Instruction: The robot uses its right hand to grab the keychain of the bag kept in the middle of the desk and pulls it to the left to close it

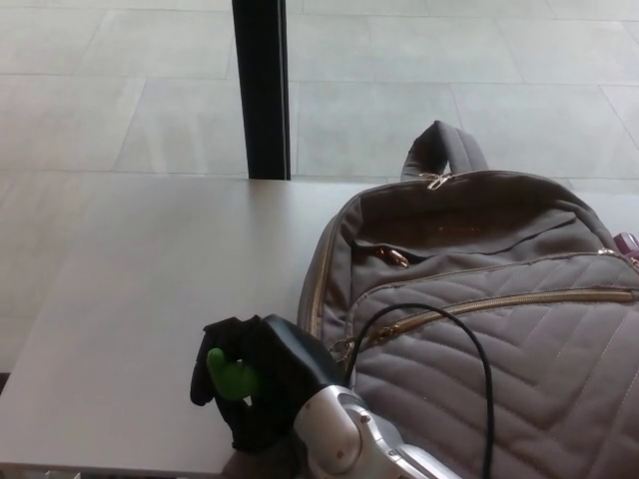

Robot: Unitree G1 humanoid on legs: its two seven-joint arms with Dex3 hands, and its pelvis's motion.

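Just left of the backpack [479, 339], the right hand [255, 389] clasps the green keychain [230, 375], the front zipper [499, 303] stretching away rightward.

A: How is it lit?
B: Bright, even light. The pale floor [120, 90] and table [150, 299] look washed out, with faint, soft shadows.
A: Is it sharp?
B: Slightly soft and grainy. Stitching on the bag [499, 349] shows; the near right hand [250, 384] blurs.

The right hand [250, 389], fingers curled around a green keychain [230, 375], sits at the left edge of the grey bag [479, 269] lying on the counter [150, 299].
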